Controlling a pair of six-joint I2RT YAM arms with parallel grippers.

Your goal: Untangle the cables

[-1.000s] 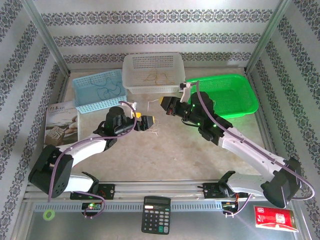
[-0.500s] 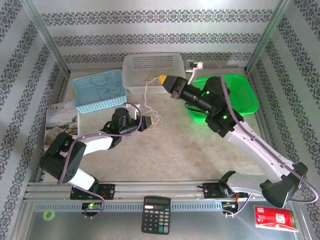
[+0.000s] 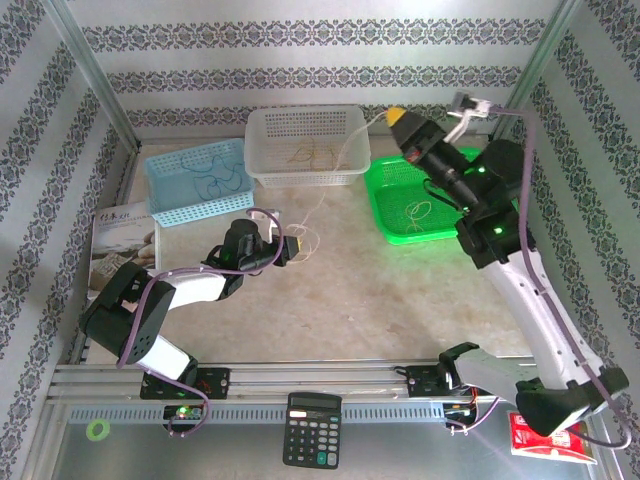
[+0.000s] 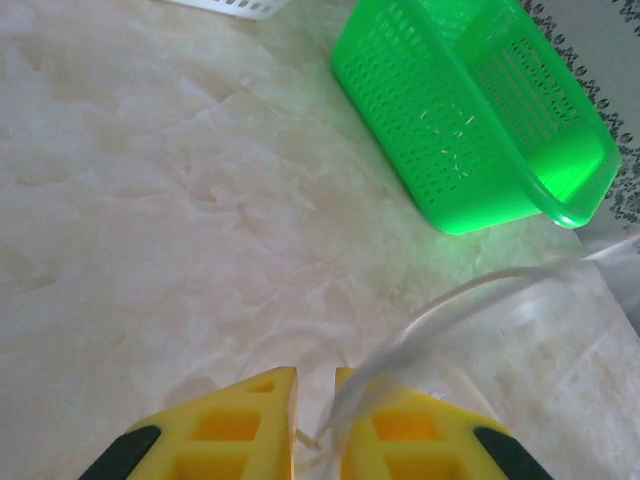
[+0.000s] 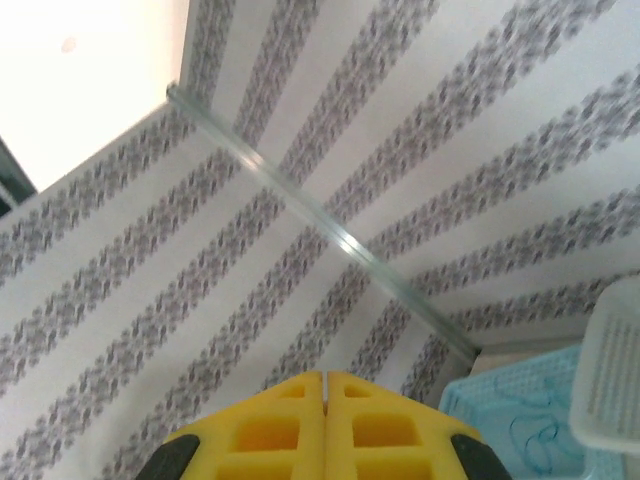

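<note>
Left wrist view: the two yellow fingers (image 4: 240, 425) of the left gripper (image 4: 315, 430) stand almost together, nipping a whitish cable (image 4: 450, 300) in the narrow gap between them. From there the strand rises to the right over the pale table (image 4: 150, 200), passing the near corner of the green basket (image 4: 470, 110).

From above, the left gripper sits low over the table, a little left of the middle. The whitish cable climbs from it in a slight curve toward the far right, up to the yellow tip of the right gripper (image 3: 397, 116). That gripper is raised high, above the far left corner of the green basket and just right of the white basket (image 3: 265, 125). On the right wrist camera its fingers (image 5: 260, 430) are pressed flat together with only a seam between them. The strand is too thin to make out there, but from above it appears to end in that grip.

Tan cables (image 3: 312, 155) lie in the white basket at the far middle. A dark blue cable (image 3: 215, 187) lies in the blue basket (image 3: 165, 165) to its left. One more thin loop (image 3: 420, 212) rests on the floor of the green basket. A booklet (image 3: 120, 245) lies at the table's left edge. A calculator (image 3: 312, 443) and a red packet (image 3: 545, 437) sit on the near ledge.
</note>
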